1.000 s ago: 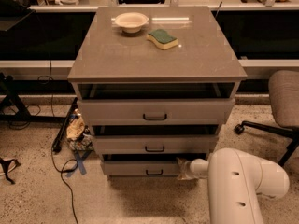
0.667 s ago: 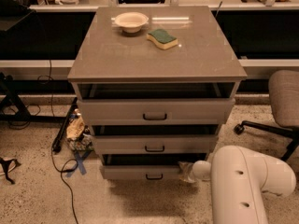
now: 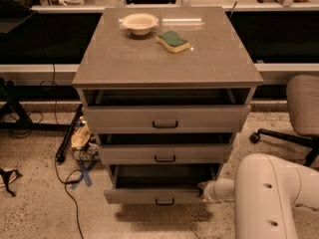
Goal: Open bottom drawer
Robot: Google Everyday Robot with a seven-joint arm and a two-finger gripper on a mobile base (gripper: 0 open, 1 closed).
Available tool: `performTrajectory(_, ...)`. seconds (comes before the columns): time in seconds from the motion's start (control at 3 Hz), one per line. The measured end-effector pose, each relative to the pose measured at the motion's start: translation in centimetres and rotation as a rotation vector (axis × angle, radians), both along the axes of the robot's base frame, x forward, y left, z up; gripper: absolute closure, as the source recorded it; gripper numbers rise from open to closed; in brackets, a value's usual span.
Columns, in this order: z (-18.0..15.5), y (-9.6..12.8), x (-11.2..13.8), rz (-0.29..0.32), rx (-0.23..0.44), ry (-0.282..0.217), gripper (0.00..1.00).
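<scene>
The bottom drawer [image 3: 149, 195] is the lowest of three in the grey-brown cabinet [image 3: 167, 63]. It stands pulled out further than the two above, and its dark inside shows. Its small black bar handle [image 3: 165, 201] is at the middle of the front. My gripper [image 3: 203, 191] is at the drawer's right front corner, at the end of my white arm [image 3: 271, 193], which reaches in from the lower right. The fingers are closed at the drawer's edge.
The middle drawer [image 3: 164, 154] and top drawer [image 3: 165, 118] are slightly open. A white bowl [image 3: 140, 23] and a green-yellow sponge [image 3: 173, 41] lie on the cabinet top. An office chair [image 3: 299, 113] stands at the right. Cables and clutter [image 3: 79, 141] lie on the floor at the left.
The bottom drawer has slid out toward the camera, showing more of its inside. My arm has drawn back with it.
</scene>
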State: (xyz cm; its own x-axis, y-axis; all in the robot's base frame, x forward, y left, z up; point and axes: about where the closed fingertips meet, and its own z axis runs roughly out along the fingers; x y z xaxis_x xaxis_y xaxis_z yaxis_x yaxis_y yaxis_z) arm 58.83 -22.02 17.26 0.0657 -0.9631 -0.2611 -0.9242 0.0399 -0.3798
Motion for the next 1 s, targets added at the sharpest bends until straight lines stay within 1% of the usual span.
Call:
performTrajectory(0.33, 0.0, 0.0, 0.0, 0.0, 0.0, 0.0, 1.0)
performTrajectory(0.67, -1.2, -0.4, -2.1, -0.017, 0.026, 0.034, 1.0)
performTrajectory(1.0, -1.4, -0.6, -2.6, -0.027, 0.033, 0.042, 1.0)
